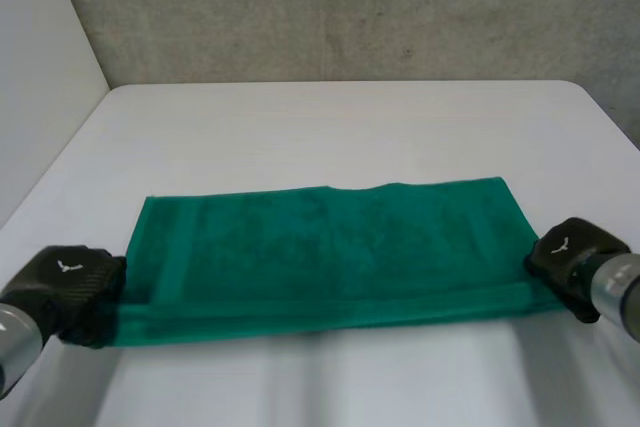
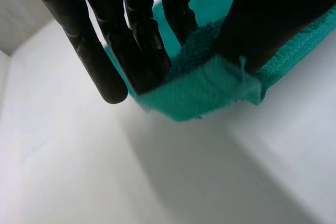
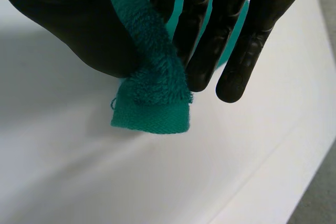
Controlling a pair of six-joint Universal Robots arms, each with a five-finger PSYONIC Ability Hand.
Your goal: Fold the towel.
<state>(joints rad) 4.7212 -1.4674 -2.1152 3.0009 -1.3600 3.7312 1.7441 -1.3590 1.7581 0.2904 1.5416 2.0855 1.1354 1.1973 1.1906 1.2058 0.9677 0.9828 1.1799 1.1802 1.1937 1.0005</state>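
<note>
The towel (image 1: 330, 247) lies spread lengthwise across the middle of the table (image 1: 340, 127), with its long edges running from one arm to the other. Each hand holds one near corner. This placement puts the near long edge under tension between the two arms, so the edge can be carried as one straight line toward the far edge. That is judged to be the first fold.

The left hand (image 1: 70, 287) is closed on the near left corner. The cloth is pinched between the thumb and nearly straight fingers, and the corner tip projects below the grip, clear of the table.

The right hand (image 1: 570, 252) is closed on the near right corner in the same pinch. The cloth bunches between thumb and fingers, and a short tab hangs free.
</note>
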